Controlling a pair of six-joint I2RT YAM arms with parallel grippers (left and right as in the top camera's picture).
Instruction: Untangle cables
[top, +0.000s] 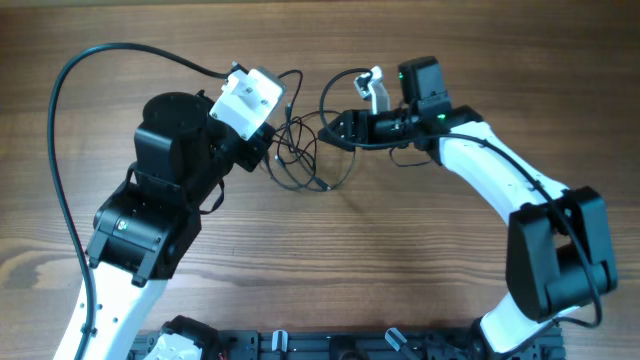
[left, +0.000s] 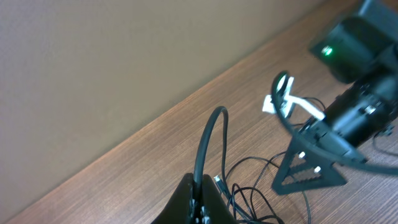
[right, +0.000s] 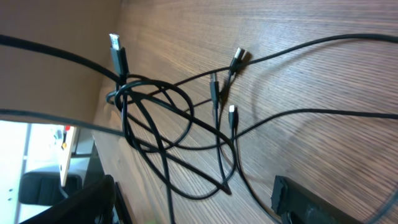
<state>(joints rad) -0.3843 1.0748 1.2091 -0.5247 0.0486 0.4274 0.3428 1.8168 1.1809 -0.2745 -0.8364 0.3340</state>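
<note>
So here's where I'm at. My left pincer (left: 199, 190) is clamped all the way down. A black strand of the cables (right: 124, 96) arches up from between its tips, so it's got hold of that one. It sits right at the left edge of the tangle.

My right pincer (top: 338, 130) is spread wide, with a finger (right: 293, 196) at each bottom corner of my wrist view. As far as I can see it isn't gripping anything. A couple of strands just hang in the gap. It sits just right of the tangle, facing my left one.

The cables hang in the air over the wooden table (top: 400, 260), toward the far side, between my two pincers. Most of it is a bunch of overlapping loops, bunched tight where a flat USB plug (right: 115, 45) sticks out. A small barrel plug (right: 239, 57) and a white-tipped plug (right: 232, 112) hang near each other just beside the loops, with long strands trailing off.
</note>
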